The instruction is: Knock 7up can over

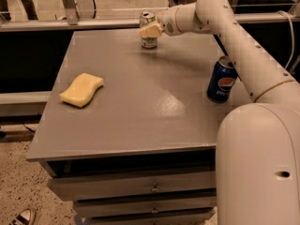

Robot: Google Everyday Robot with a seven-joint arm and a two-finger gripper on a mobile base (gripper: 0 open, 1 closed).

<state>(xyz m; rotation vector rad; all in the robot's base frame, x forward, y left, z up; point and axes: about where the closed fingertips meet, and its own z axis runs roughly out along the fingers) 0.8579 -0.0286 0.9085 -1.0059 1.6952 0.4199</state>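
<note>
1. The gripper (151,31) hangs at the far edge of the table (140,111). Its tan fingers (146,32) are closing, with a gap still between them and nothing held.
2. The fingers lie across the upper half of the 7up can (149,42), reaching in from the right. The can stands upright at the far middle of the table, and contact looks likely but cannot be confirmed.
3. The best move is probably to finish closing the fingers high on the can, so that it tips rather than slides.
4. A sweep leftward along the table seems safer than one away from the robot, since the far edge is close behind the can.
5. The arm (236,41) passes just above the Pepsi can (221,80), so the elbow should not drop during the sweep.
6. The sponge (81,89) lies well apart at the near left, out of the can's likely fall.
</note>
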